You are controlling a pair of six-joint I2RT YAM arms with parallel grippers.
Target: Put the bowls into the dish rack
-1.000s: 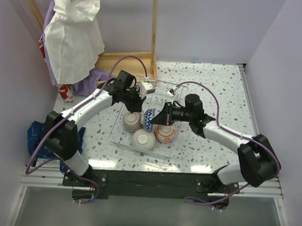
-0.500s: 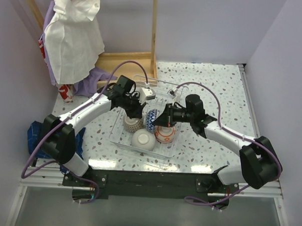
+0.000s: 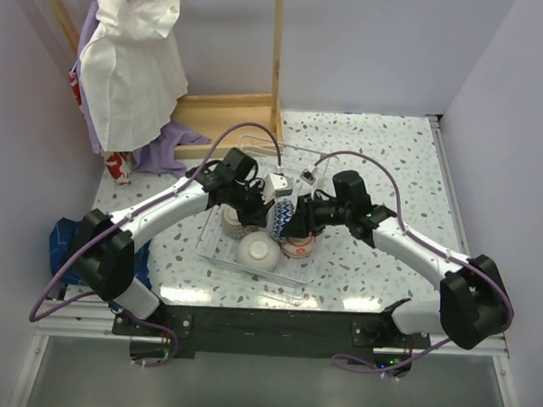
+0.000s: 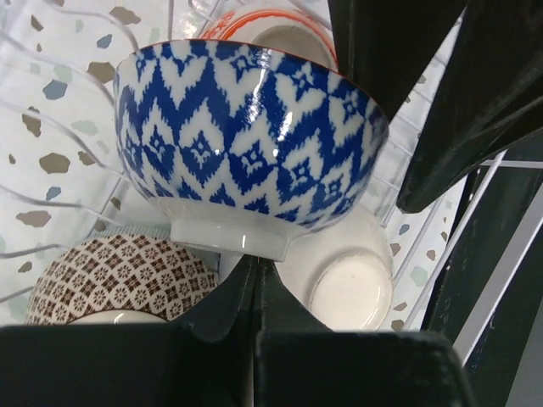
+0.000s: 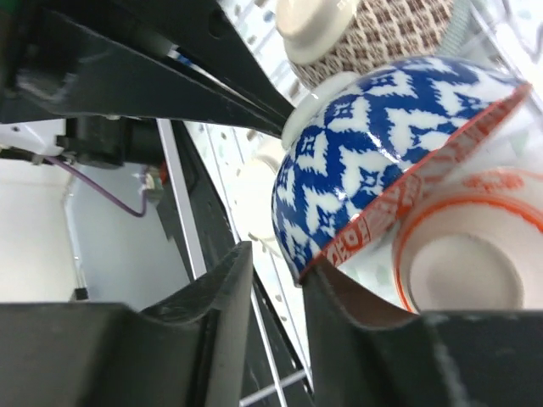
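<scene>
Speckled table (image 3: 390, 164); dish rack (image 3: 217, 248) holds bowls; left tool (image 4: 254, 288) clenched, right tool (image 5: 276, 271) parted around blue bowl (image 5: 365, 161) rim.

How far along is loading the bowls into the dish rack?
In the dish rack: brown bowl, white bowl, orange-rimmed bowl, and blue bowl tilted on edge. The right gripper is open by its rim; the left gripper, shut, points at its foot. No bowl shows outside, so only withdrawing seems left.

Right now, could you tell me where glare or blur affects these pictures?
Left wrist view: glare streaks on the blue bowl, and the dark fingers are near and soft. Right wrist view: its fingers are blurred too, the bowl sharp. Top view: glare patches along the table's front edge, the dish rack hard to make out.
</scene>
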